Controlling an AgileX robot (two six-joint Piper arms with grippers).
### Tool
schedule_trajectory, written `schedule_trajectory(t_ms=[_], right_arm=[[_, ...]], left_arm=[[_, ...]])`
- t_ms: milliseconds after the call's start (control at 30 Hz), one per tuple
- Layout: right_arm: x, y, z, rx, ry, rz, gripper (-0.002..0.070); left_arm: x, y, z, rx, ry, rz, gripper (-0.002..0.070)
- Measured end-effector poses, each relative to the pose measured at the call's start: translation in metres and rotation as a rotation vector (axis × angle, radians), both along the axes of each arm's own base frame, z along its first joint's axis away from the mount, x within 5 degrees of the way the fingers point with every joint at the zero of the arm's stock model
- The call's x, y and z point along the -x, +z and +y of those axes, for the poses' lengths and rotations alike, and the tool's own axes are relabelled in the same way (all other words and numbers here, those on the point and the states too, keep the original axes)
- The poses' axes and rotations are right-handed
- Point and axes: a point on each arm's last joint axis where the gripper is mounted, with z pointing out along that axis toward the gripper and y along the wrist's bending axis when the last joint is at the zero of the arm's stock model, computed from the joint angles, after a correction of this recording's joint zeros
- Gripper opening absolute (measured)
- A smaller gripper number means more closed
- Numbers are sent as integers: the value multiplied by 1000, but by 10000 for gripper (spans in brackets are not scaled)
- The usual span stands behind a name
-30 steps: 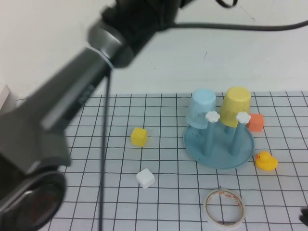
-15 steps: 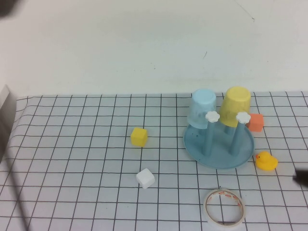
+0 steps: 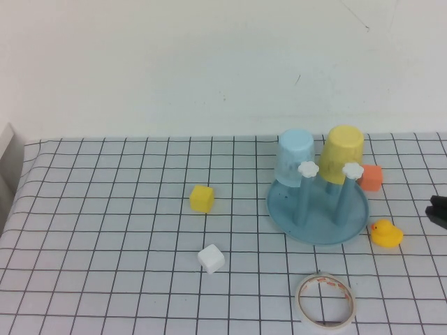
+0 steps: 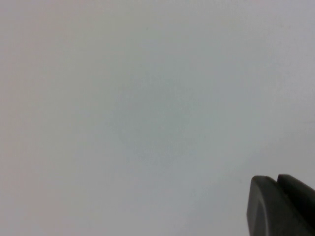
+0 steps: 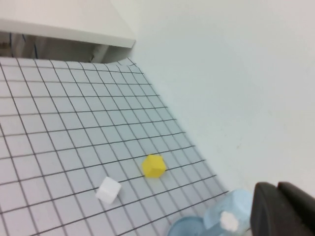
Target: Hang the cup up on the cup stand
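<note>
Gone from the high view since a second ago: big left arm, while cup and stand sat tight. Yellow cup [image 3: 342,153] already upside down on a back peg of cup stand [image 3: 318,211], axis roughly upright, beside pale blue cup [image 3: 293,158]. Right gripper [image 3: 438,210] nearer, at surface's right edge, cup off to its left; fingers together, empty. Left gripper [image 4: 283,206] facing blank wall, fingers closed too.

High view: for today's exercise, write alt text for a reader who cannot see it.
A yellow cup and pale blue cup hang upside down on a blue-grey cup stand on a gridded cloth. The shut right gripper shows at the right edge; the left gripper is unseen.
</note>
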Motion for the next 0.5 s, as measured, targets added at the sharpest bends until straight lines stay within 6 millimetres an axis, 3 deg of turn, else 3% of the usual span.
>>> schedule_trajectory(t_ms=[100, 233, 367, 500], right_arm=[[0, -2, -1, -9, -26, 42, -1], [-1, -8, -5, 30, -71, 98, -1], [-2, -14, -10, 85, -115, 151, -1], [-1, -21, -16, 150, -164, 206, -1]], left_arm=[[24, -7, 22, 10, 31, 7, 0], [42, -35, 38, 7, 56, 48, 0], [60, -73, 52, 1, 53, 63, 0], [68, -129, 59, -55, 64, 146, 0]])
